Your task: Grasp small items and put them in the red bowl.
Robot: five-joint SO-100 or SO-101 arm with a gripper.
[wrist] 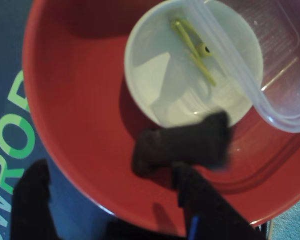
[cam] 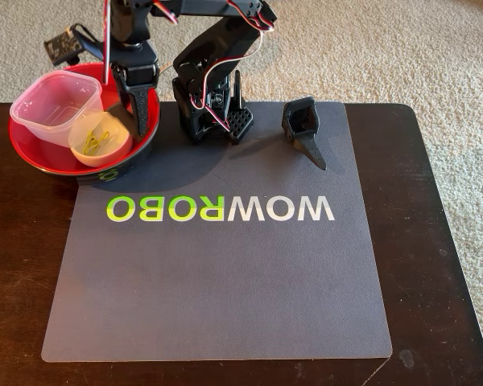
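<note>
Red bowl [cam: 32, 157] crowded: tub [cam: 55, 106], white bowl [cam: 99, 137]; mat centre [cam: 225, 281] free.

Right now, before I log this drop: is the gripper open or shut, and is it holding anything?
Gripper: open, nothing between its fingers; the blurred dark grey clip lies just past them, over the red bowl.

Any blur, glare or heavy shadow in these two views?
Fixed view: sharp and evenly lit, only a soft shadow beside the scoop. Wrist view: the dark clip over the red bowl is smeared by blur, the tub is soft, and the tool is a dark silhouette.
</note>
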